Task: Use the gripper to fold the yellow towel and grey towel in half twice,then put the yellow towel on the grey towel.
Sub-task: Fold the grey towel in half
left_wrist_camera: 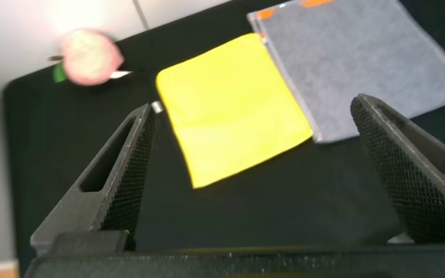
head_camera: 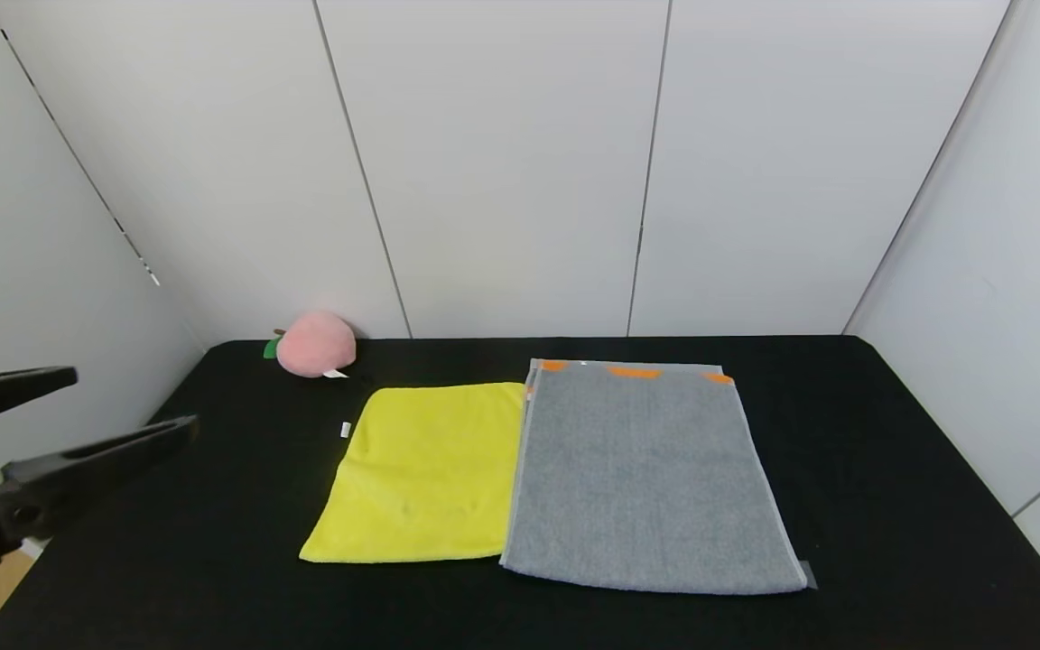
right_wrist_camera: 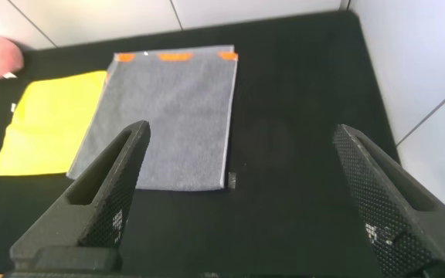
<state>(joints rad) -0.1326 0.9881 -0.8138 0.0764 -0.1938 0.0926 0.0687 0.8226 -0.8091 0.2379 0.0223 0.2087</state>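
Two towels lie flat on the black surface (head_camera: 213, 560), the yellow towel (head_camera: 425, 469) touching the grey towel (head_camera: 651, 478) along that towel's left edge, while my left claw (head_camera: 78, 411) hangs spread wide well left of it and my right claw (right_wrist_camera: 246, 201) hovers spread to the right of it.

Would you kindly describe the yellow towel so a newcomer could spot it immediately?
On the black table, two cloths lie flat, edges meeting. The yellow towel is on the robot's left, nearer the pink plush peach. Unlike the grey towel, it is smaller, bright and plain.
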